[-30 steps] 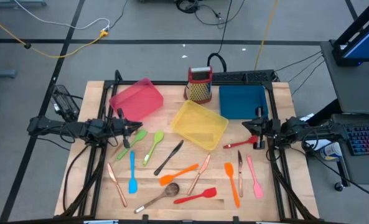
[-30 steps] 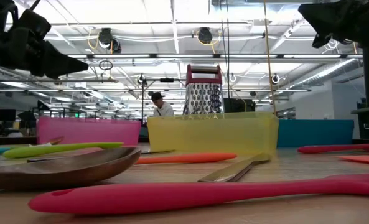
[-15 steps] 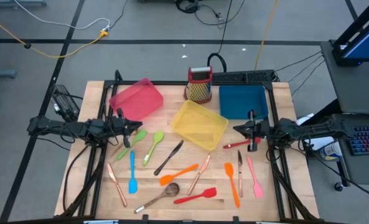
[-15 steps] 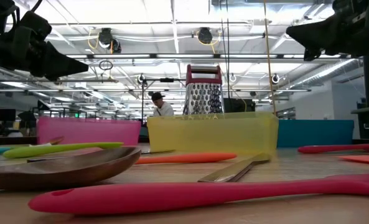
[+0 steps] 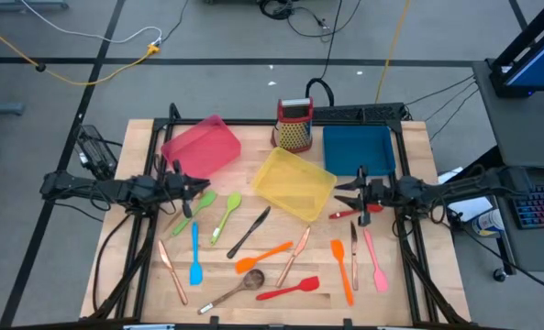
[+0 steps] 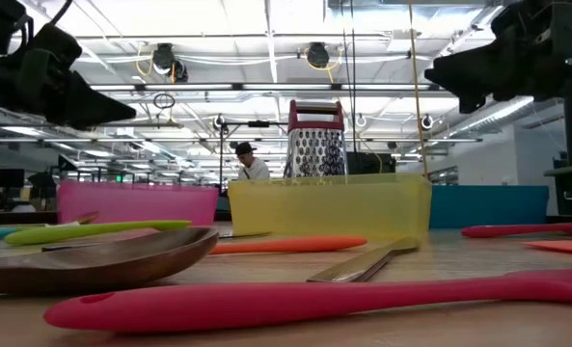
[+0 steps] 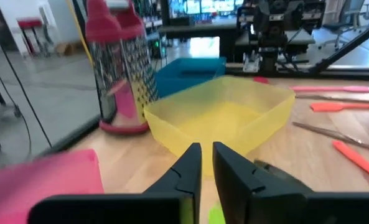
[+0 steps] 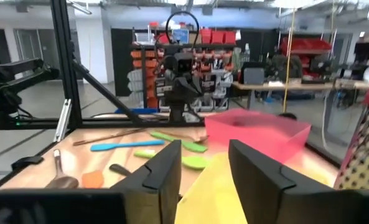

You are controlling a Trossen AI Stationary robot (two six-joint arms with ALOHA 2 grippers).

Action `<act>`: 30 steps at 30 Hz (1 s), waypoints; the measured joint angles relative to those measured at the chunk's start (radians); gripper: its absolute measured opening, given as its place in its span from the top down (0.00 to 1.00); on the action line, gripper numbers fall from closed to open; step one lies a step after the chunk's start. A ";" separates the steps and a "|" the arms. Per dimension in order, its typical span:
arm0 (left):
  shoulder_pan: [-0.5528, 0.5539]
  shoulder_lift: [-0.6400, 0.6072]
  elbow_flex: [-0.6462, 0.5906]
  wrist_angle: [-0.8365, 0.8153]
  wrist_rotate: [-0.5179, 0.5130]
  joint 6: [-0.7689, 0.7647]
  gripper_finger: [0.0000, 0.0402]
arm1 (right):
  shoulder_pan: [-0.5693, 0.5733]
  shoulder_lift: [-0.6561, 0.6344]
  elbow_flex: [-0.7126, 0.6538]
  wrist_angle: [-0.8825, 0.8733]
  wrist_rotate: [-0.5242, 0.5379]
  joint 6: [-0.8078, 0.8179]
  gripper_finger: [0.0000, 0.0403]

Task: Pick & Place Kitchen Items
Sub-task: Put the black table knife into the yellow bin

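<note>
Several slim utensils lie flat on the wooden table: two green spatulas, a black knife, a blue spatula, an orange one, a brownish spoon, copper cutlery, and a pink spatula. My right gripper hovers open beside the yellow tray's right corner, just above a red spatula, with nothing between its fingers. My left gripper hangs above the green spatulas, a narrow gap between its fingertips, holding nothing.
At the back stand a pink tray, a yellow tray and a blue tray. A red-topped box grater stands between them. A person shows far off in the room. More utensils lie toward the near edge.
My right gripper has moved toward the table's left, from near the right frame rail to the yellow tray's right corner, and has opened its fingers. The utensils have stayed where they were.
</note>
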 joint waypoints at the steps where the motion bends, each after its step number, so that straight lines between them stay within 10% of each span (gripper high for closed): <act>1: 0.000 0.000 0.001 -0.005 0.001 -0.012 0.85 | 0.000 0.018 0.000 0.007 0.000 0.018 0.66; 10: 0.000 0.000 0.002 -0.011 0.021 -0.169 0.67 | 0.000 0.169 0.000 0.227 0.002 -0.015 0.67; 30: -0.080 0.219 0.003 0.428 0.135 -0.132 0.70 | 0.000 0.541 0.149 0.459 0.002 -0.135 0.68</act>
